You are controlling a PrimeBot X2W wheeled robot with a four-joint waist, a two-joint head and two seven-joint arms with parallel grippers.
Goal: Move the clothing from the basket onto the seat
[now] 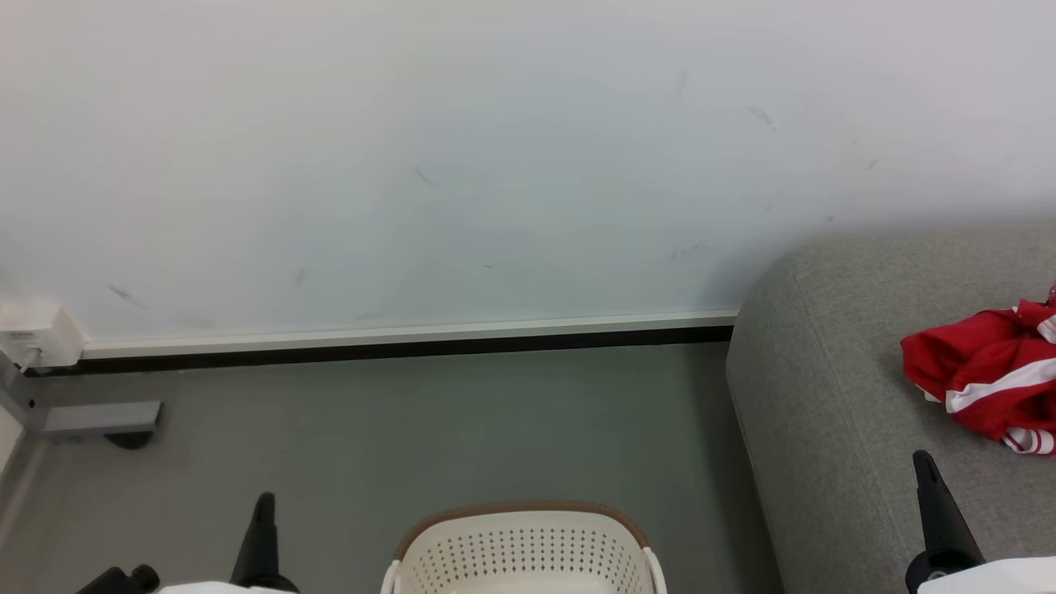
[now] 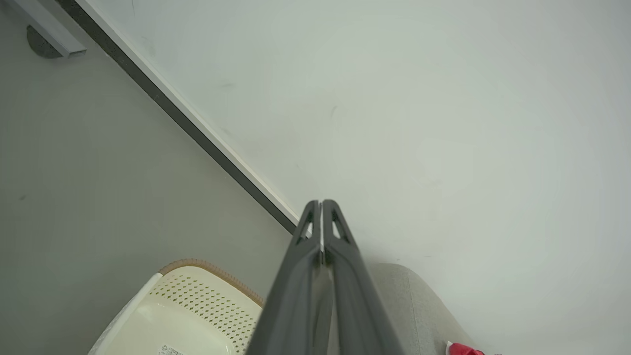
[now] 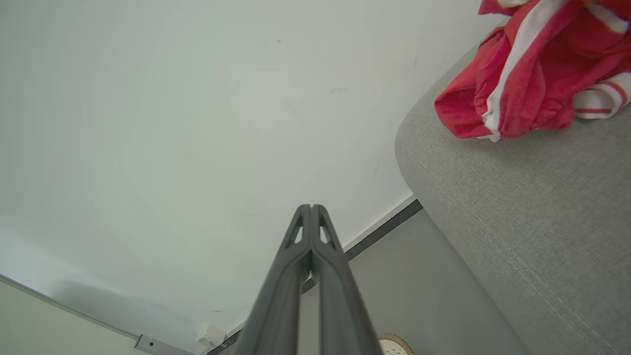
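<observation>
Fingers [image 2: 296, 286] of my left gripper [image 1: 264, 502] and right gripper [image 1: 924, 462] closed, empty: I am checking cream-white perforated plastic basket [image 1: 524, 553] for strays, red white-striped fabric clothing [image 1: 982, 371] lying on grey woven seat [image 1: 825, 371].

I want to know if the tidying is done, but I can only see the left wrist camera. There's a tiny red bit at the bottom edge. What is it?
Observer: That's the soft bright red clothing with white stripes, lying crumpled on the big light grey woven-fabric sofa.
Operator: Is the other gripper holding it?
Observer: No. The right gripper is shut on nothing, apart from the clothing.
Operator: Where's that gripper?
Observer: The head view shows it against the sofa, right of the cream-white plastic basket with small round holes.
</observation>
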